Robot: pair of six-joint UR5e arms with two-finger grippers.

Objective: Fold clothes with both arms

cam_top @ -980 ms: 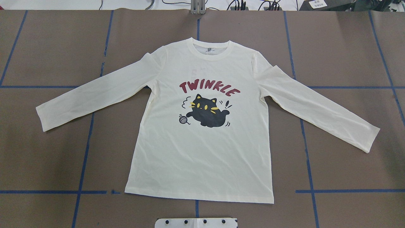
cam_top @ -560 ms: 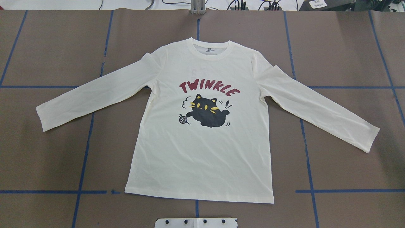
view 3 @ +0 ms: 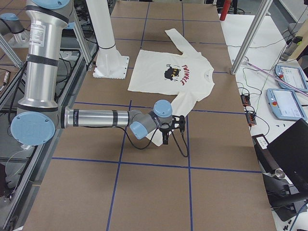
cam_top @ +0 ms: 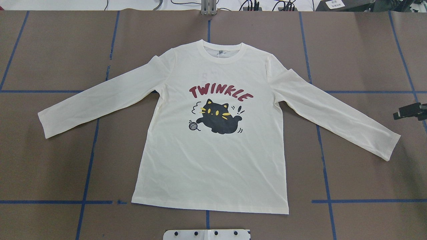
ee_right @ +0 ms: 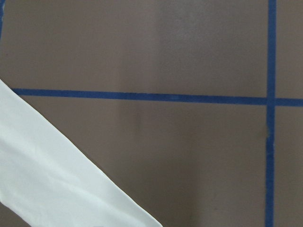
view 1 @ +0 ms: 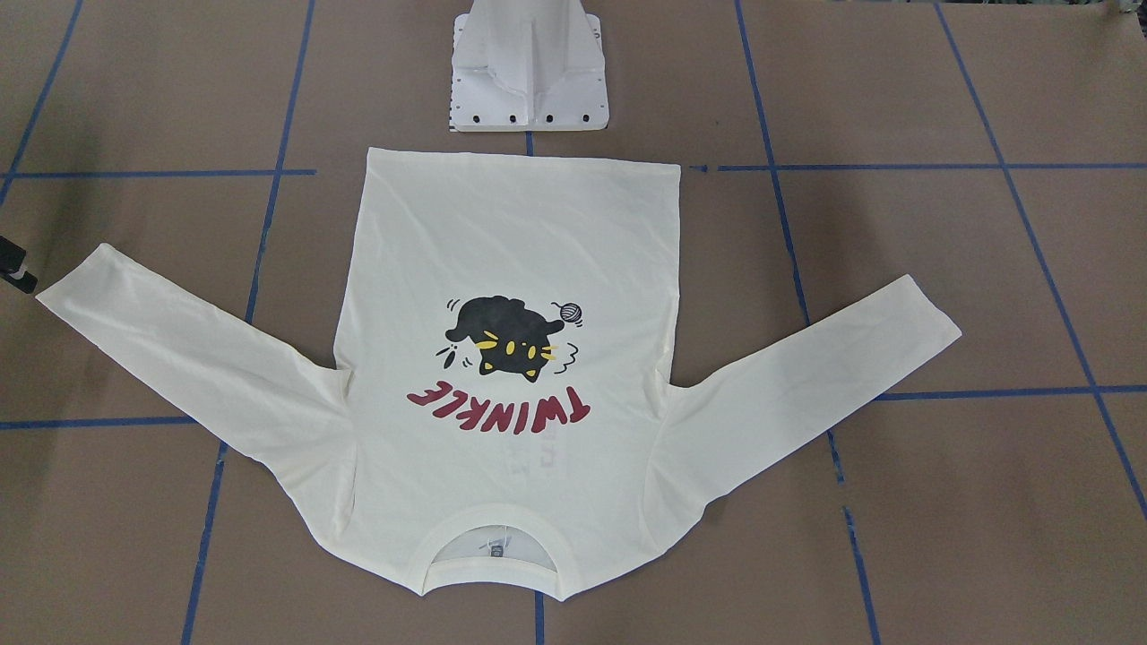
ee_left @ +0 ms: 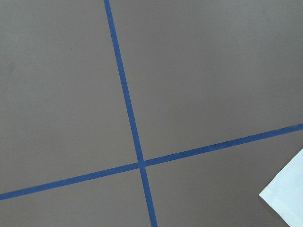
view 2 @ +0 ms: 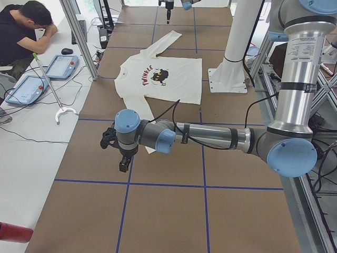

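The clothes are one cream long-sleeved shirt [cam_top: 213,166] lying flat, print side up, sleeves spread, neckline away from the robot; it also shows in the front view [view 1: 502,233]. My right gripper [cam_top: 399,115] pokes in at the overhead view's right edge, just beyond the right sleeve's cuff [cam_top: 390,146], and shows as a black tip [view 1: 16,269] in the front view. Whether it is open I cannot tell. The left gripper [view 2: 124,164] points down past the left cuff; its state cannot be told. A cuff corner [ee_left: 286,198] and a sleeve [ee_right: 52,179] show in the wrist views.
The white pedestal base [cam_top: 206,234] stands just behind the shirt's hem. Blue tape lines [cam_top: 88,166] grid the brown table. A person [view 2: 21,26] sits at a side desk with tablets [view 2: 60,66]. Metal frame posts [view 3: 248,36] stand along the far table edge.
The right gripper has come into the overhead view at the right edge, near the right cuff. The shirt has not moved.
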